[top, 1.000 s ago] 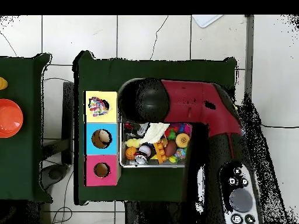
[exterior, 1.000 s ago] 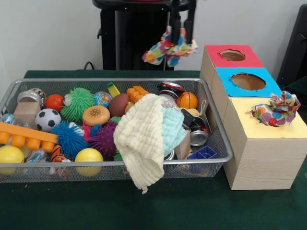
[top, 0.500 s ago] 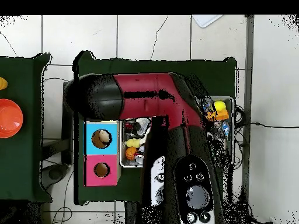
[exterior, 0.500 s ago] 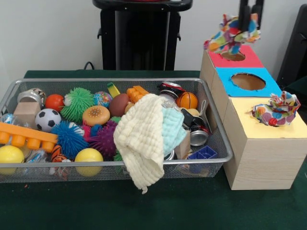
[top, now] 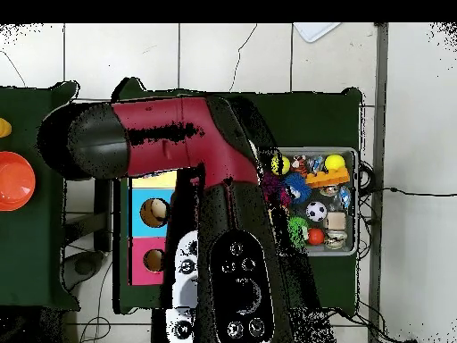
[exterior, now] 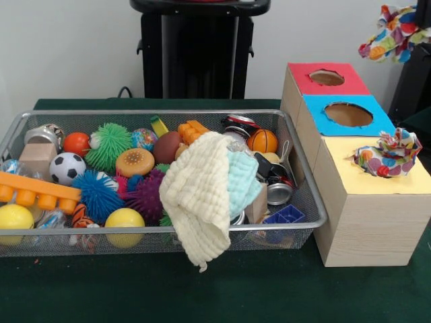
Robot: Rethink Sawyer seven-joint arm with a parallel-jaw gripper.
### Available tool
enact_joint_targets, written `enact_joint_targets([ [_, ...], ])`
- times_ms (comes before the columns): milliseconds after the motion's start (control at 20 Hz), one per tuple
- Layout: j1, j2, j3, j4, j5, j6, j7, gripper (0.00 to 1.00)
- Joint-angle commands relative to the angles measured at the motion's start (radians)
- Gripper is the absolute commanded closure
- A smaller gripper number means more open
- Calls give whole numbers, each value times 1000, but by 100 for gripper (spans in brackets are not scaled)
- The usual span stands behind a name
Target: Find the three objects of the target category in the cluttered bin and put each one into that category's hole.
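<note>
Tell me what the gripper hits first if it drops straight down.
Depth is unclear. The gripper, holding a dotted cloth, hangs high by the boxes. It would probably hit the yellow lid, or drop past it.

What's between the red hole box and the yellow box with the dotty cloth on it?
The blue-topped box, with its own round hole, sits between the red-topped box and the yellow-topped box. The front view shows this best.

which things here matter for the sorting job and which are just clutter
Job: dotted fabric piece held high at top right; second dotted piece on the yellow hole; bin.
Clutter: cream cloth, soccer ball, spiky balls, orange blocks.
</note>
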State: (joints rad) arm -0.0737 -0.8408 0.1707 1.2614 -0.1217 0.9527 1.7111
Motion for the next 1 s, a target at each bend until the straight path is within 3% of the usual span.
enact_joint_targets([
  [50, 6, 59, -70, -29, 32, 132, 306, 100],
  [300, 11, 70, -89, -66, 43, 156, 280, 100],
  [550, -4, 95, -81, -114, 27, 155, 187, 100],
  [1000, -14, 112, -91, -69, 44, 40, 187, 100],
])
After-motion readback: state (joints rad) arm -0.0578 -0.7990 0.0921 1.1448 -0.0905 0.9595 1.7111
